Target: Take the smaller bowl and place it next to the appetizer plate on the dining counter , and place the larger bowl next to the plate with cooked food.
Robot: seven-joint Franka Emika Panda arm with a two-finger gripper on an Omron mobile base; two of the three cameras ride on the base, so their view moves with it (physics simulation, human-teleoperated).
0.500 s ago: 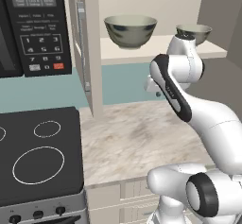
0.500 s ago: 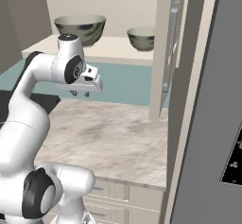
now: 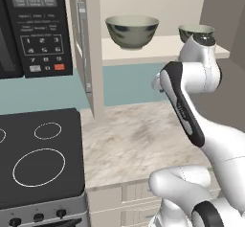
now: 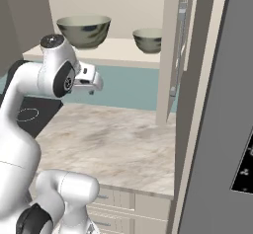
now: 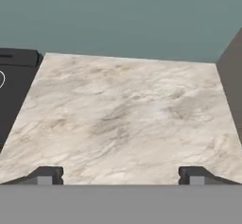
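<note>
Overhead, larger bowl point(image 3: 132, 31) and smaller bowl point(image 3: 195, 33) shelved, hand point(image 5: 121, 176) wide open, empty, above marble counter point(image 5: 127, 119).

Grey-green mottled outside, pale cream inside on both the larger bowl point(image 3: 131, 31) and smaller bowl point(image 3: 195, 32). Cream shelf point(image 4: 116, 50). Beige-grey veined marble counter point(image 5: 127, 119). Teal wall point(image 5: 123, 15). Black stovetop point(image 3: 38, 156) with white rings. Black microwave point(image 3: 31, 27), one red button.

We see the larger bowl point(image 3: 131, 30) left of the smaller bowl point(image 3: 195, 31) on the shelf point(image 3: 158, 46) (above the surface point(image 3: 134, 140)).
</note>
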